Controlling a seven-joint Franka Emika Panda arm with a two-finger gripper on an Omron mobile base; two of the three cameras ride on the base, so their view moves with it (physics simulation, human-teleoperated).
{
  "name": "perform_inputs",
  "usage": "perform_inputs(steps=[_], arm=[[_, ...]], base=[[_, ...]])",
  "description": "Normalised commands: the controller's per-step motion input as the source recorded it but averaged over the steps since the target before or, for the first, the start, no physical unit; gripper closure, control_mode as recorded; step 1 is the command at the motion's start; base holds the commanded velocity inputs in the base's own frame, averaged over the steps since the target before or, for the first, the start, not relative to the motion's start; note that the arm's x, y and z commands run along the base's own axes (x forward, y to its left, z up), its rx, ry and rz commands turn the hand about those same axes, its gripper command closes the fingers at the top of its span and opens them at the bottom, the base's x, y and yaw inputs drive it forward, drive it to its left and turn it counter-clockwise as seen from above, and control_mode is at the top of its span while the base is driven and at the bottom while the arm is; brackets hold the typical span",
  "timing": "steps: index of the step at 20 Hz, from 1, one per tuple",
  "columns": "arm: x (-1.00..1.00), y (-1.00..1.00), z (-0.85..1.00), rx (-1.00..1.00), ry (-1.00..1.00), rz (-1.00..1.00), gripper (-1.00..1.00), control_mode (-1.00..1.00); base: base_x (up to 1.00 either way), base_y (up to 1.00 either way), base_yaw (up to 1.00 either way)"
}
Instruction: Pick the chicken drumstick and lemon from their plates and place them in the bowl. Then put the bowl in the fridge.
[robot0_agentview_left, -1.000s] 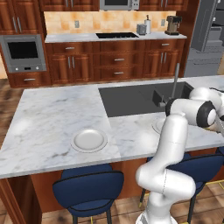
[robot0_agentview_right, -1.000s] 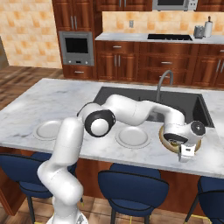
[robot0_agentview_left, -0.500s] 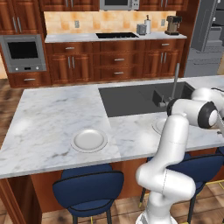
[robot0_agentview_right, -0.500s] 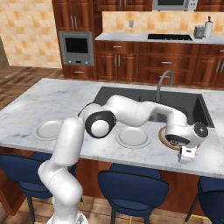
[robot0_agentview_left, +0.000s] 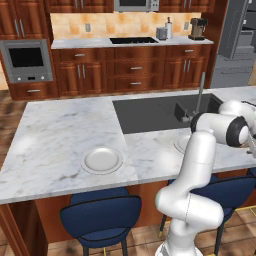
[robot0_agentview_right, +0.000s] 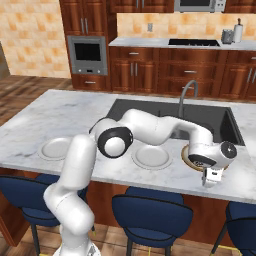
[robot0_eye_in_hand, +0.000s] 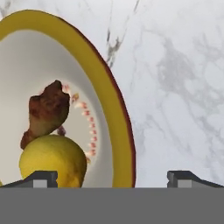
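The bowl (robot0_eye_in_hand: 118, 113) sits on the marble surface (robot0_agentview_right: 60, 120) just beside the sink (robot0_agentview_right: 165, 112) and holds both the drumstick (robot0_eye_in_hand: 46, 111) and the lemon (robot0_eye_in_hand: 52, 162), touching. Since a second ago the pincer (robot0_eye_in_hand: 111, 177) has drawn slightly back, released and spread wide, straddling the bowl's rim. Judgement: loading is complete; the bowl awaits gripping. Both plates (robot0_agentview_right: 151, 156) stand bare. The arm reaches far right, wrist pointing down.
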Motion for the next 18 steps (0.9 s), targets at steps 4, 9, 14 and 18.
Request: perform_inputs(steps=[4, 9, 14, 18], arm=[[0.29, 0.12, -0.04, 0.00, -0.01, 0.00, -1.00, -1.00], [0.13, 0.02, -0.10, 0.00, 0.00, 0.00, -1.00, -1.00], [0.01, -0.10, -0.08, 0.00, 0.00, -0.03, -1.00, -1.00], [0.02, -0.13, -0.06, 0.00, 0.00, -0.08, -1.00, -1.00]], base=[[0.00, 0.00, 0.00], [0.00, 0.00, 0.00], [0.00, 0.00, 0.00], [0.00, 0.00, 0.00]])
